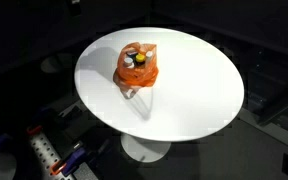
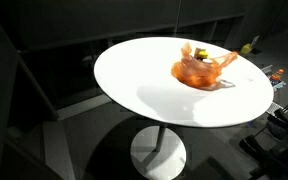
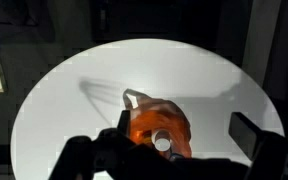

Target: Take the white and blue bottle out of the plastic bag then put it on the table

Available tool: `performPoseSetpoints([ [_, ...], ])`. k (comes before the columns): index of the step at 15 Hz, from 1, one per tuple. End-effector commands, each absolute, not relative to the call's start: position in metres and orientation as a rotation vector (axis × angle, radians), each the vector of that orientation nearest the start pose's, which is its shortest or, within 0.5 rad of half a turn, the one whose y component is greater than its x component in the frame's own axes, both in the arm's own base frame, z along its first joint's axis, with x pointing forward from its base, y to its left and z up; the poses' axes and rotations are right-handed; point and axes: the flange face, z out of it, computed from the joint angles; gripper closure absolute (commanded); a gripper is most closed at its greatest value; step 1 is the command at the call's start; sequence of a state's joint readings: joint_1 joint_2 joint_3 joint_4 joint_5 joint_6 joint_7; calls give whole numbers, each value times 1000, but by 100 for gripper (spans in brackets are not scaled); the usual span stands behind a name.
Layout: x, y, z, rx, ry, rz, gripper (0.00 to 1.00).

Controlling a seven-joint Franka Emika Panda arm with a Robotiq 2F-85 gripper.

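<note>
An orange translucent plastic bag point(image 1: 138, 70) sits on a round white table point(image 1: 194, 95); it shows in both exterior views point(image 2: 198, 68). In the wrist view the bag point(image 3: 152, 120) has a bottle standing in it, with only the white round cap point(image 3: 162, 141) showing. Whether the bottle's body is white and blue cannot be told. Other small dark and yellow things poke out of the bag's top point(image 2: 201, 52). My gripper point(image 3: 184, 135) is open above the bag, one finger on each side of it, touching nothing. The arm is not seen in exterior view 2.
The table point(image 2: 154, 85) stands on a white pedestal base point(image 2: 158, 153) in a dark room. A strip with small coloured parts point(image 1: 46, 155) lies on the floor by the table. Cluttered items point(image 2: 276, 75) lie past the table's edge.
</note>
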State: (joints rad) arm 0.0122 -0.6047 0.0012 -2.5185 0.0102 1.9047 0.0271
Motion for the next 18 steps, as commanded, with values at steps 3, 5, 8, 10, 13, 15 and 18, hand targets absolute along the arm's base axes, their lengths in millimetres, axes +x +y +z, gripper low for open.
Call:
performPoseSetpoints([
  [3, 365, 6, 481, -3133, 27, 16, 0],
  [5, 365, 6, 481, -3133, 27, 16, 0],
  [8, 365, 6, 481, -3133, 27, 16, 0],
  [10, 369, 3, 485, -3128, 35, 33, 0],
  [13, 378, 3, 493, -3133, 36, 24, 0],
  [15, 386, 3, 499, -3132, 37, 13, 0],
  [18, 405, 0, 510, -3132, 57, -20, 0],
])
